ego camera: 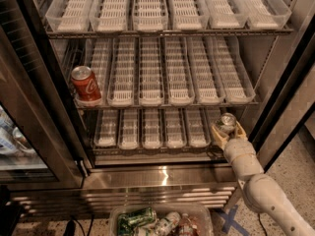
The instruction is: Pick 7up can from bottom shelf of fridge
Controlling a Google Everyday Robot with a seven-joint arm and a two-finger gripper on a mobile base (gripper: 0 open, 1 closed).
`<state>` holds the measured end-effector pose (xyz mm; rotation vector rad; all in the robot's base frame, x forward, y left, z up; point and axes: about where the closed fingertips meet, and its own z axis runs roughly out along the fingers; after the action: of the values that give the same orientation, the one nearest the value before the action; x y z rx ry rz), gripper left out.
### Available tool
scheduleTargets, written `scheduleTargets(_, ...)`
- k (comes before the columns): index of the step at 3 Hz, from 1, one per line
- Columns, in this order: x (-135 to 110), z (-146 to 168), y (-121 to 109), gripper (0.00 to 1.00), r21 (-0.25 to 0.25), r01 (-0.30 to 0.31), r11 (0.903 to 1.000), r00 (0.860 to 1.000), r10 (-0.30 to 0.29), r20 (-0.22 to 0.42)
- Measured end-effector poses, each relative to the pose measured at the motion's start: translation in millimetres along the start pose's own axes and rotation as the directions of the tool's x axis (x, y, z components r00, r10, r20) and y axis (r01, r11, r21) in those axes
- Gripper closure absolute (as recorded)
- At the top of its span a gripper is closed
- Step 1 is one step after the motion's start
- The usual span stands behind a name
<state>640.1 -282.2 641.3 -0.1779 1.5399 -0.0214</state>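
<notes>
The 7up can (227, 124), silvery with a shiny pull-tab top, is held just above the right end of the bottom shelf (147, 152) of the open fridge (162, 178). My gripper (228, 132) reaches in from the lower right. Its tan fingers (216, 132) sit on either side of the can, closed around it. The can is upright, above the shelf's front right corner. The lower part of the can is hidden by the fingers.
A red Coca-Cola can (85, 85) stands at the left front of the middle shelf. White slotted lane trays (150, 73) fill all the racks. A clear bin (160, 221) with green cans and bottles sits on the floor in front. The fridge's dark right frame (285, 90) is close to my arm.
</notes>
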Motion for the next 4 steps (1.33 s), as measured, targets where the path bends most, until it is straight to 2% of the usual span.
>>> scheduleTargets(1, -26.4, -5.1, -0.2, 1.0, -0.023, -0.002, 0.9997, 0.999, 0.003, 0.038)
scheduleTargets(2, -26.4, -5.2, -0.1, 1.0, -0.023, -0.002, 0.9997, 0.999, 0.003, 0.038)
scheduleTargets(3, -24.9, -9.0, 10.9, 1.0, -0.064, -0.001, 0.9979, 1.0, 0.003, 0.029)
scheduleTargets(4, -8.4, -38.5, 55.7, 1.0, -0.224, 0.031, 0.974, 0.998, -0.04, -0.037)
